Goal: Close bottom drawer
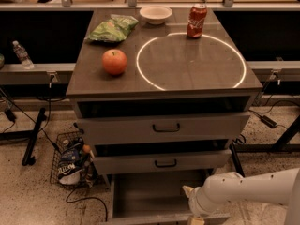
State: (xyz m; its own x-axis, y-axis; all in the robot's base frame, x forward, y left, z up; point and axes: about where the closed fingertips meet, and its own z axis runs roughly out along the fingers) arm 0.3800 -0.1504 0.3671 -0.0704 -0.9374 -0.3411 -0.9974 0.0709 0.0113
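Found the bottom drawer (150,191) pulled well out from the foot of the grey cabinet (93,81), its bare inside open to view and its front panel low at the lower edge of the view. Saw the gripper (196,218) at that same lower edge, down by the right part of the drawer's front and largely cut off. Found it open and not gripping anything, but could not tell whether it touched the panel. Traced the white arm (248,189) from the right edge across to a rounded wrist above the drawer's right front corner. Noted the middle drawer (131,164) just above, with a dark bar handle at centre, and the top drawer (117,129) over that, each with a dark gap above its front. Counted on the cabinet top a red apple (115,61) at the left front, a green chip bag (112,28) behind it, a white bowl (156,14) at back centre and a red cola can (197,20) at back right, standing upright on the rim of a white ring (140,71) marked on the surface. Spotted a wire basket (58,146) of packets on the floor left of the cabinet, and a clear water bottle (21,54) at far left.
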